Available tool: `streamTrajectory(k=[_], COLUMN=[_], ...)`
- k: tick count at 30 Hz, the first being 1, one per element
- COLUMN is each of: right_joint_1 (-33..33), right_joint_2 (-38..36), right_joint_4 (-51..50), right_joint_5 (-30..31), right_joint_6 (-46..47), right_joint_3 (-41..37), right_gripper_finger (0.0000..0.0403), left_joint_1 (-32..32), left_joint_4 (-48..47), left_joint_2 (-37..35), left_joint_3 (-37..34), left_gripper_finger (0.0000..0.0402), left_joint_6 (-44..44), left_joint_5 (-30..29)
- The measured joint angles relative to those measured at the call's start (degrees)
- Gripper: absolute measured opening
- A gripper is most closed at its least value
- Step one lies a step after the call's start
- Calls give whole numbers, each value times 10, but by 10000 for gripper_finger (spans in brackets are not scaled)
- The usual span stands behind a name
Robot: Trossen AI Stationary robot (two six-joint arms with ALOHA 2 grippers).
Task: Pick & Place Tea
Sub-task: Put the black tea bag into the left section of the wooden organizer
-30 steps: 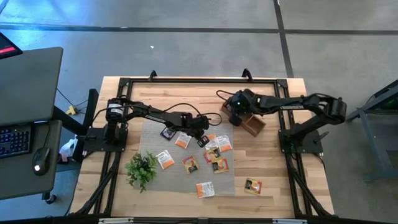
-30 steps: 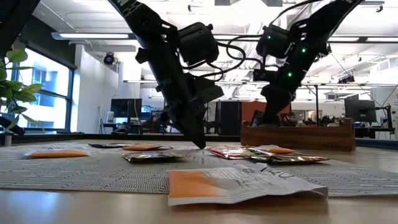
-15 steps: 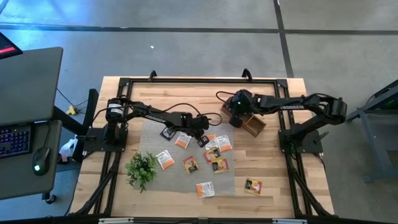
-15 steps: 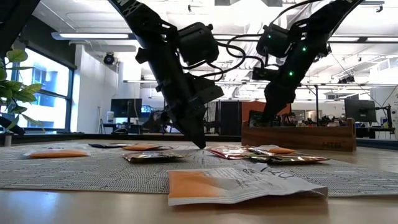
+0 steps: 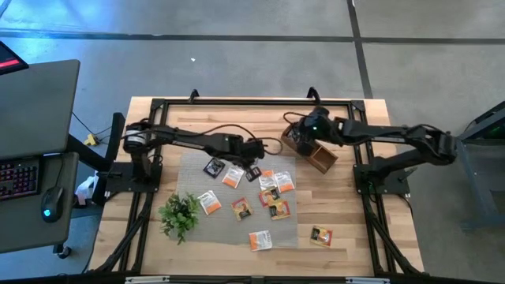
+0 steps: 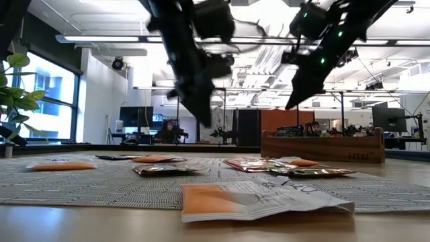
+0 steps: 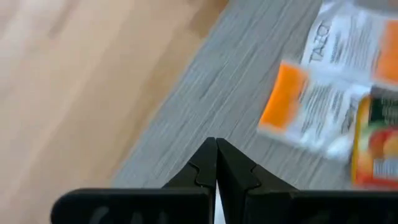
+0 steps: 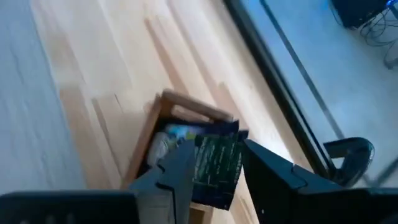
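Several tea sachets [image 5: 272, 193], orange-and-white and black, lie flat on the grey mat [image 5: 197, 177]. My left gripper [image 7: 216, 144] is shut with nothing between its fingers and hovers above the mat's far part [image 5: 254, 156]. My right gripper [image 8: 216, 148] is open above the wooden box [image 5: 319, 158]. A dark sachet [image 8: 217, 168] stands in the box between the fingers; I cannot tell whether they touch it. In the low view both grippers [image 6: 205, 121] [image 6: 290, 106] are clear of the table.
A green plant sprig [image 5: 179, 213] lies at the mat's near left corner. One sachet [image 5: 320, 235] rests on bare wood near the table's near right. The black frame rail [image 5: 252, 101] runs along the far edge. A desk with a keyboard [image 5: 20, 177] stands off the table's left.
My left gripper has risen from the mat and drawn back toward the far edge, still shut; the sachets beneath it stay put. My right gripper has lifted up out of the wooden box.
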Motion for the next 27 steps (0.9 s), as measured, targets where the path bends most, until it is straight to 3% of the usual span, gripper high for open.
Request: streamTrajectory(k=[5, 10, 13, 18, 21, 23, 27], right_joint_1=[0, 7, 19, 40, 48, 51, 54], right_joint_2=[-31, -28, -24, -9, 5, 15, 50], right_joint_4=[-3, -2, 5, 18, 22, 32, 80], right_joint_5=[-99, -216, -219, -201, -201, -201, -212], right_joint_6=[69, 74, 74, 74, 72, 72, 72], right_joint_3=[0, 0, 0, 0, 0, 0, 0], right_gripper_finger=[124, 124, 124, 124, 124, 124, 124], left_joint_1=[0, -4, -9, -8, -7, -14, -26], left_joint_4=[-111, -220, -238, -232, -241, -226, -165], left_joint_2=[-46, -47, -48, -47, -47, -48, -50], left_joint_3=[-4, -4, -18, -99, -147, -171, -206], left_gripper_finger=[0, 0, 0, 0, 0, 0, 0], left_joint_6=[-49, -110, -136, -232, -284, -299, -310], left_joint_5=[-60, -71, -65, -48, 1, 41, 53])
